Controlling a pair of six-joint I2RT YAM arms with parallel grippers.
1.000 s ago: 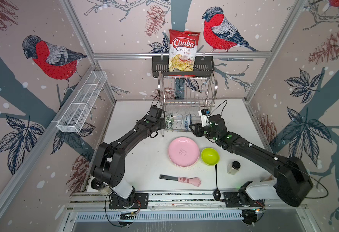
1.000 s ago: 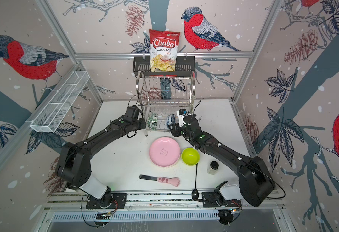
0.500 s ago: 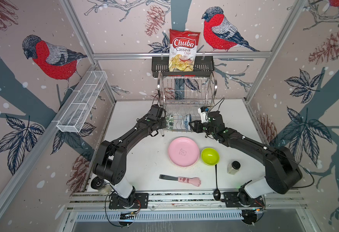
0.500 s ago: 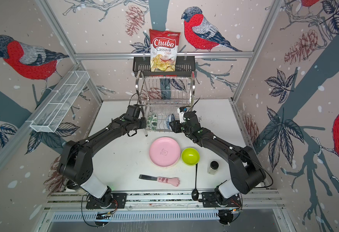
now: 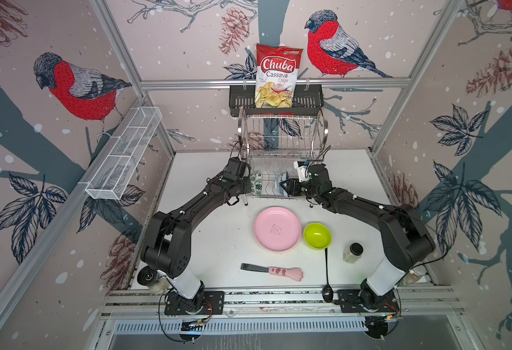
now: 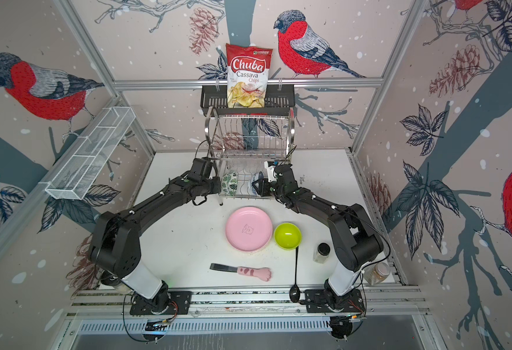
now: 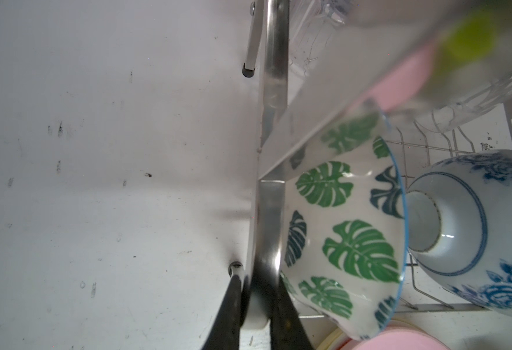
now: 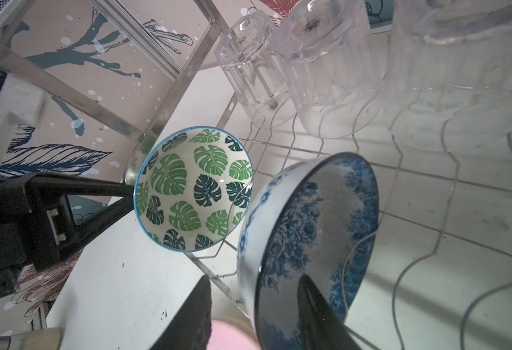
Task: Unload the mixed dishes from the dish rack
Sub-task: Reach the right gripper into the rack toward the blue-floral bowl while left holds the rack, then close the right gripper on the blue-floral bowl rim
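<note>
Jaws of the right gripper spread astride the rim of the blue bowl, one finger inside, one outside, no clear pinch yet. Jaws of the left gripper pressed nearly together, seemingly clamped on the steel side band of the rack, hard beside the leaf bowl; cannot tell for certain whether on the band alone or on bowl wall too. Both bowls tipped on edge in the lower tier, leaf bowl at the left end, blue bowl next to it. Behind them on the same tier, three glasses, seemingly mouth-down. Upper tier bare of dishes in both top views. Already out on the table, just in front of the rack: pink plate, a cream edge showing under it in the left wrist view, and lime bowl just beside it. Judged roughly halfway: two bowls and three glasses left. Nearer the front edge: pink-handled tool, black spoon, jar. Above the rack, chip bag in a black basket; on the left wall, mesh tray. In the way: upper tier low over the bowls, wire dividers around them, and plate and lime bowl filling the closest set-down space.
</note>
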